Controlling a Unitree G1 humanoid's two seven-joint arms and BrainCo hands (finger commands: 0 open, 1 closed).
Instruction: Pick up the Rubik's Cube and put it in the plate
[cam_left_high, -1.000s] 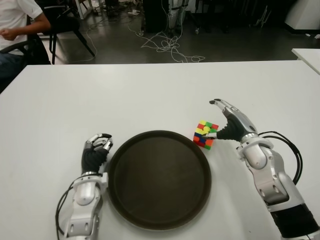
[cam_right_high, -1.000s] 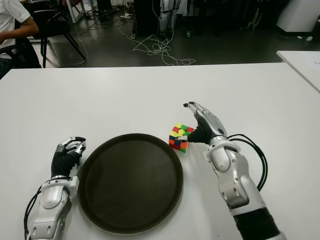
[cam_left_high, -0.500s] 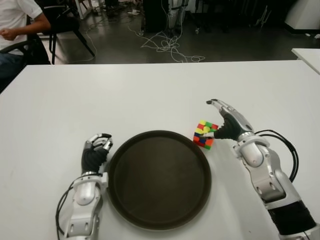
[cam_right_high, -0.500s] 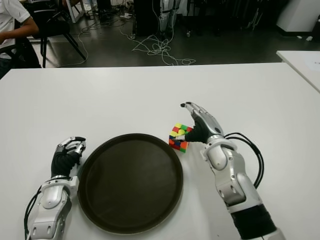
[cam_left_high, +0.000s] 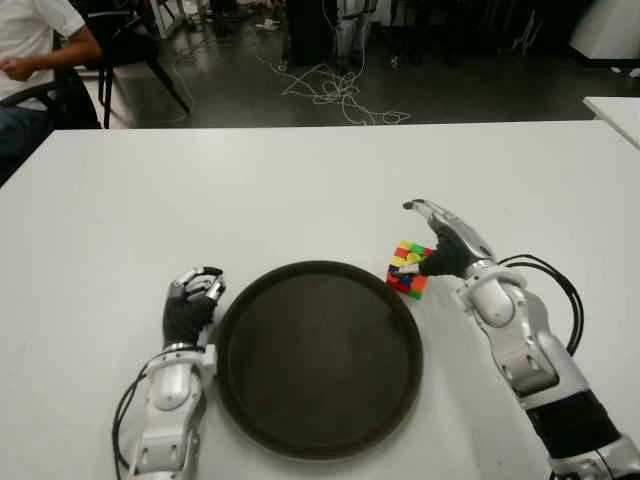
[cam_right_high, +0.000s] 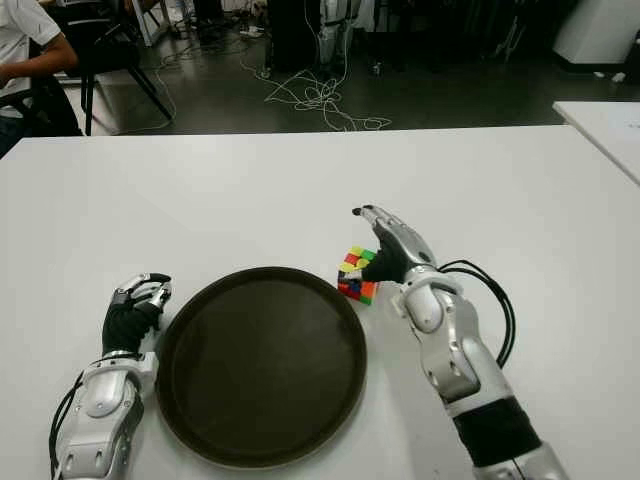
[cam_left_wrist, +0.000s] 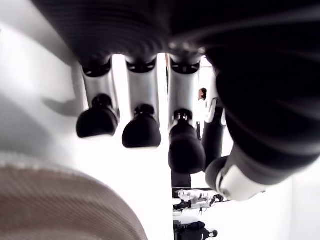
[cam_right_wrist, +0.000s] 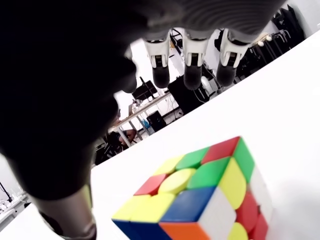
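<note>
Two hands are seen on the white table, and the reach-and-grasp step is judged to be in hand, with nothing yet lifted. At the left of the dark plate, toward the table's near edge, the left hand is shown idle, its fingers curled on nothing. Just past the plate's far right rim, the cube is seen standing on the table, outside the plate. Beside the cube, the right hand is held with fingers spread above it and the thumb low at its side; no grip is closed. Next, closing around the cube is called for, then a short carry leftward over the rim.
</note>
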